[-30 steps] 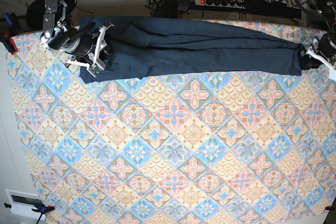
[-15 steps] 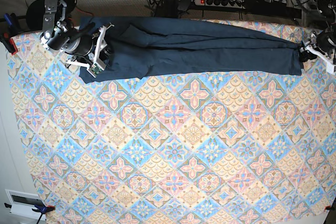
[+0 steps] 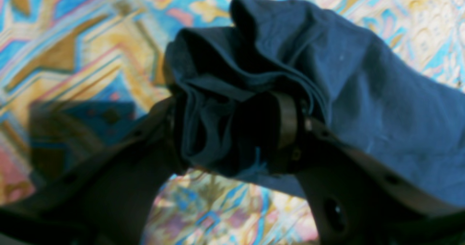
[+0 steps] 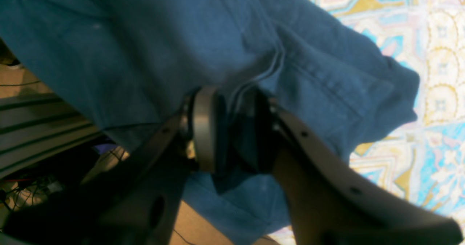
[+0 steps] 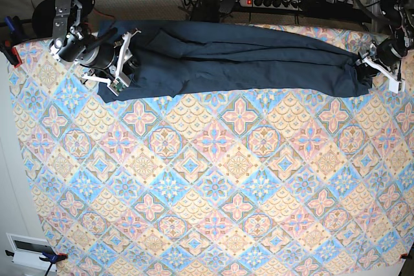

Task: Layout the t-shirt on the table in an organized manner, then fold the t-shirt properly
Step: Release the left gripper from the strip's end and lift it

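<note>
Spread under everything is the large rectangular table [image 5: 213, 179] with its tile-pattern cloth of blue, pink and cream diamonds and floral medallions; beyond its far edge lie black cables and a power strip [image 5: 284, 1] on a brown floor.

Stretched along that far edge, between the two grippers, lies the plain dark navy soft cloth t-shirt [image 5: 239, 59], pulled into a long creased band. One end of the band reaches each gripper, and the middle rests on the patterned cloth.

At the band's end on the base view's left, the right gripper [image 4: 232, 136] is over the navy fabric: its jaws stand partly apart with a loose fold between them, a stitched hem running just beside the far finger, and loose cloth hanging below over the table's edge.

At the opposite end, the left gripper [image 3: 232, 132] has its jaws set wide around a thick, bunched wad of the shirt. The cloth fills the gap and touches both fingers, with the rest trailing off to one side over the table.
</note>
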### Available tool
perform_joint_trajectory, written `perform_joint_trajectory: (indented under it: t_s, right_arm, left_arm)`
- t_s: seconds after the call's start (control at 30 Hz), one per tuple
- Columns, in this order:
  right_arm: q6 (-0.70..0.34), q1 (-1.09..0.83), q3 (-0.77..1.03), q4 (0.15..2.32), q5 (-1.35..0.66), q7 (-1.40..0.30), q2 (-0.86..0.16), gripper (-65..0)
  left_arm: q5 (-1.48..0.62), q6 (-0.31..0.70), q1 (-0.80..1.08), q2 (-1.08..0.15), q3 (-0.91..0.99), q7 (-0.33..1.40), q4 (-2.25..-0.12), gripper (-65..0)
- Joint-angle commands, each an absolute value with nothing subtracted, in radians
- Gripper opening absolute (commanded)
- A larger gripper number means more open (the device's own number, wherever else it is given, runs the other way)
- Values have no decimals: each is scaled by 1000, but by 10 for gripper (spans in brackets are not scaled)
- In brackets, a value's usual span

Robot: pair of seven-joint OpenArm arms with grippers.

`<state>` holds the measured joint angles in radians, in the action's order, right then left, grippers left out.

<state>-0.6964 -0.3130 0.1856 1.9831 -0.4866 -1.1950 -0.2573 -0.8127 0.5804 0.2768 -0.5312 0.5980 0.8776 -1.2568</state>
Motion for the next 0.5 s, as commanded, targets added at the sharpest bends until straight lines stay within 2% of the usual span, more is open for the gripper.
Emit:
perform_joint_trajectory:
  t_s: [0.0,0.17,0.33,0.47]
  right_arm:
    - [-698,-306,193,2002,-501,-1179,-266,-481]
    - [-698,-306,193,2002,-501,-1179,-266,-481]
    - [-698,-306,189,2003,-504,-1179,-265,-481]
    - [-698,-303,194,2003,-588,-1178,-265,-481]
  left_arm:
    - [-816,588,280,-544,595,911,-1265,-388]
    - [-814,585,268,-544,650,865,-1273,-642]
    - [-809,584,200,-549,763,839,-1193,-629]
    - [-794,584,173,-553,860,828,-1158,-639]
